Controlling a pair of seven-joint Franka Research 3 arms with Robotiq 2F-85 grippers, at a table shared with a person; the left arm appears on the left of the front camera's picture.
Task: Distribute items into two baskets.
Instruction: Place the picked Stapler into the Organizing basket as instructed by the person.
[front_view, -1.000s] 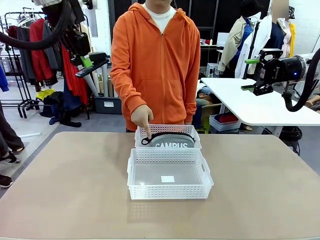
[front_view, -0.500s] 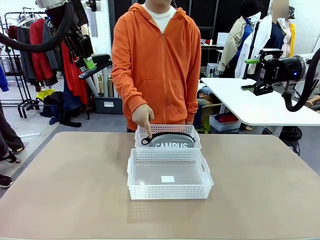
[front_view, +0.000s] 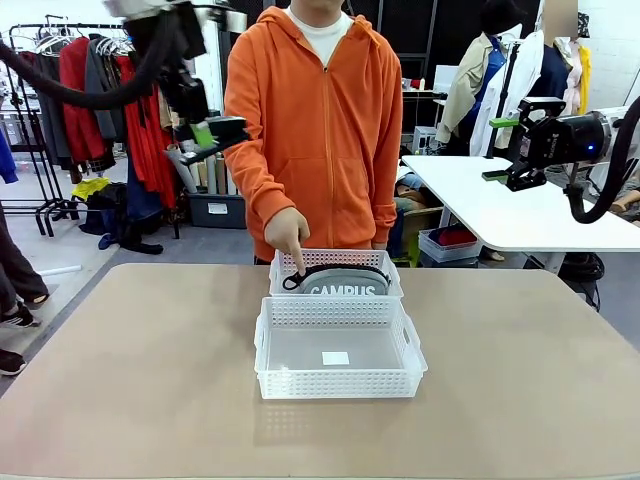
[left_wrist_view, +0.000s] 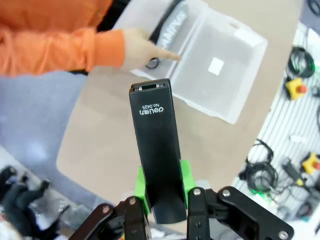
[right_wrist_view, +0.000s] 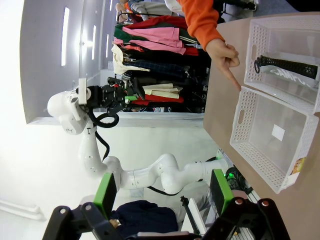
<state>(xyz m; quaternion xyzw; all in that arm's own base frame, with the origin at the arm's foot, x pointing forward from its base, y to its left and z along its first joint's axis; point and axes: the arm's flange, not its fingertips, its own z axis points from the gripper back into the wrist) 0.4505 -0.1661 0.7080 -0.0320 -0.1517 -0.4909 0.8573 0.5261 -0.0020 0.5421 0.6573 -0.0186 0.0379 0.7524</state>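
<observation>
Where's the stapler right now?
In the front view the stapler is held in the left gripper, raised at upper left beside the person's sleeve, well above the table, not in either basket.

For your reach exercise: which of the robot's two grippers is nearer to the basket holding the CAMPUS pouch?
Left. The left gripper, shut on the stapler, hangs high just left of the far basket. The right gripper stands open, farther off to the right.

The stapler looks smooth, glossy black plastic. Both baskets are translucent perforated plastic. The pouch is matt grey cloth.
</observation>
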